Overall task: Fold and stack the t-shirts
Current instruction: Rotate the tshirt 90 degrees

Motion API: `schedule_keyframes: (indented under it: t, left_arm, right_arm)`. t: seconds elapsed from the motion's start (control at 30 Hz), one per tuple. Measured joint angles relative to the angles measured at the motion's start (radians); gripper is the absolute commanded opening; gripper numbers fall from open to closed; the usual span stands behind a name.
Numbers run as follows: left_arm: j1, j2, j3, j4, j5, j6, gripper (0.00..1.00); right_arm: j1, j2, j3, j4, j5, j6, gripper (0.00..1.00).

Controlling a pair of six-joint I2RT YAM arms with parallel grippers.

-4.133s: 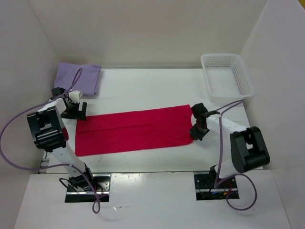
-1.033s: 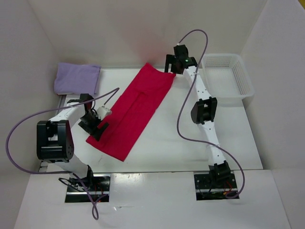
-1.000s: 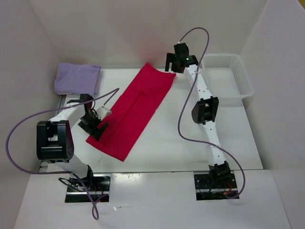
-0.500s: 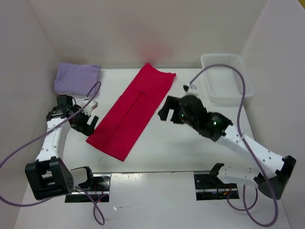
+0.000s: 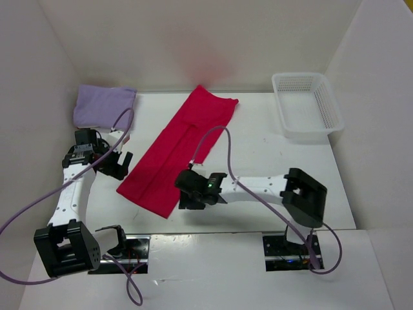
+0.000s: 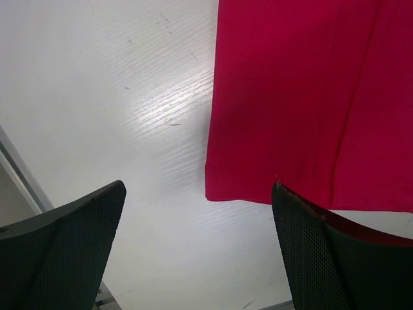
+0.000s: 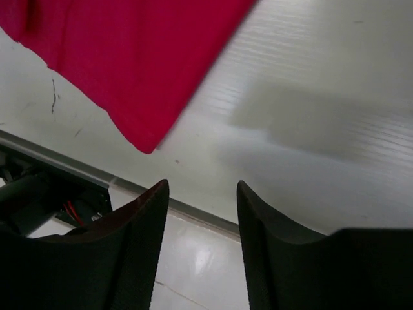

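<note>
Your left hand point(image 5: 115, 163) stood spread just beside the near left corner of the red t-shirt point(image 5: 177, 152). Your right hand point(image 5: 193, 194) hovered at its near end, fingers apart, empty. It lay diagonal on the worktop point(image 5: 271, 155), folded long. Probably soft and limp, so pinch the corners.

red t-shirt point(image 5: 177, 152): matt woven cloth | lavender t-shirt point(image 5: 103, 106): soft cloth | table point(image 5: 258, 142): smooth, glossy white | basket point(image 5: 332, 103): plastic mesh

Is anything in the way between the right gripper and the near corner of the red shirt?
Nothing visible. In the right wrist view the corner of the red shirt lies just ahead of the right gripper, with only bare table between them.
</note>
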Motion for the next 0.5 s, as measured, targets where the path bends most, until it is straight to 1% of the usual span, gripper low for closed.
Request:
schedule_keyframes:
  t: [0.17, 0.2, 0.3, 0.37, 0.5]
  left_arm:
    - [0.000, -0.007, -0.005, 0.007, 0.000, -0.013, 1.00]
    - [0.000, -0.007, -0.005, 0.007, 0.000, -0.013, 1.00]
    - [0.000, -0.007, -0.005, 0.008, 0.001, -0.014, 1.00]
    - [0.000, -0.007, -0.005, 0.008, 0.001, -0.013, 1.00]
    - [0.000, -0.006, -0.005, 0.010, 0.005, -0.013, 1.00]
  right_arm:
    - [0.003, 0.163, 0.117, 0.019, -0.077, 0.002, 0.54]
    - [0.004, 0.185, 0.136, 0.023, -0.090, 0.001, 0.58]
    - [0.005, 0.252, 0.194, 0.028, -0.127, -0.004, 0.60]
    - [0.005, 0.303, 0.231, 0.035, -0.152, -0.010, 0.63]
    - [0.005, 0.356, 0.284, 0.046, -0.193, -0.015, 0.63]
